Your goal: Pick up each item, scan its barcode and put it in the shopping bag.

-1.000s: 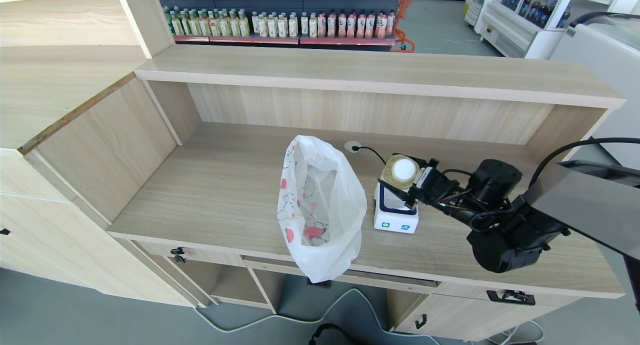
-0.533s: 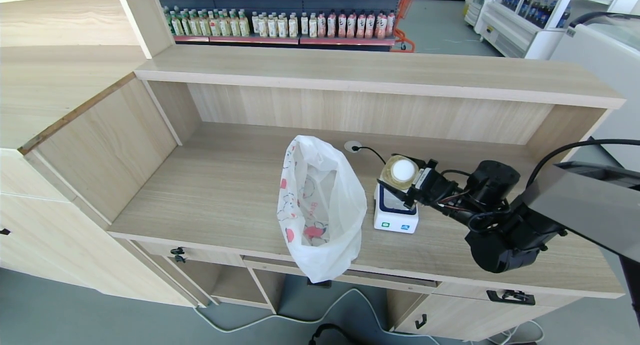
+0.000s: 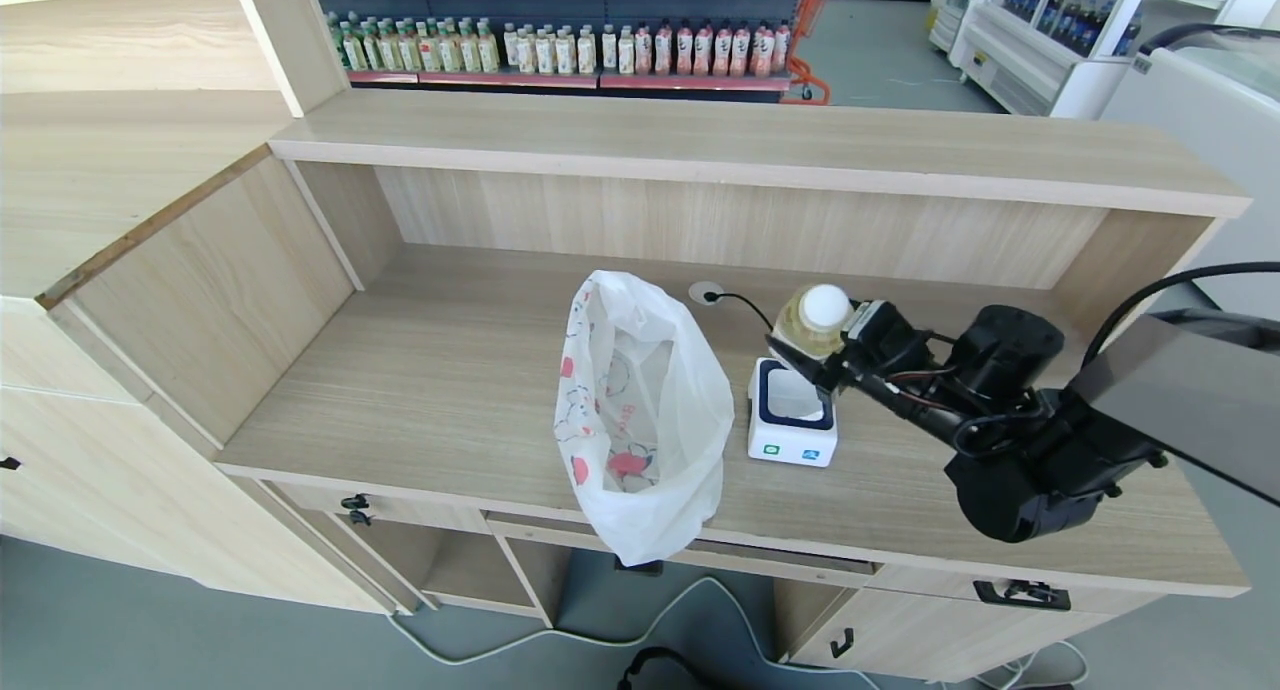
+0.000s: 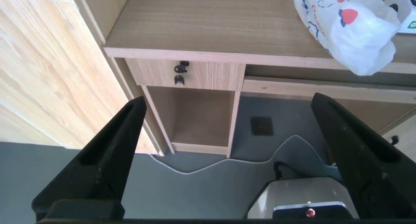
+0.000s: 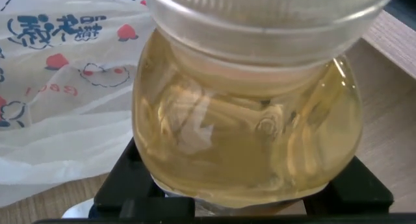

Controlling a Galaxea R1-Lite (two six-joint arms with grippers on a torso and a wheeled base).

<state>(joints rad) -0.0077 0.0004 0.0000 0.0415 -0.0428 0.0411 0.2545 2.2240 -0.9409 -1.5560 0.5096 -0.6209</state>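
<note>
My right gripper point(image 3: 815, 355) is shut on a clear bottle point(image 3: 812, 322) of yellowish drink with a white cap, holding it above the back edge of the white barcode scanner point(image 3: 792, 425) on the counter. The right wrist view looks at the bottle point(image 5: 247, 120) up close, with my black gripper fingers beneath it and the bag point(image 5: 58, 87) behind. The white shopping bag point(image 3: 640, 410) with red prints stands open just left of the scanner, its bottom hanging over the counter's front edge. My left gripper point(image 4: 227, 159) is held high in front of the counter, fingers wide open and empty.
A raised wooden ledge point(image 3: 750, 145) runs behind the counter point(image 3: 450, 370) and a side wall closes its left end. A black cable point(image 3: 740, 305) leads from a grommet to the scanner. Drawers and an open cabinet bay point(image 4: 195, 120) sit below.
My right gripper has lifted the bottle up and slightly back from the scanner's face, so the scanner window now shows. The bag and scanner have not moved.
</note>
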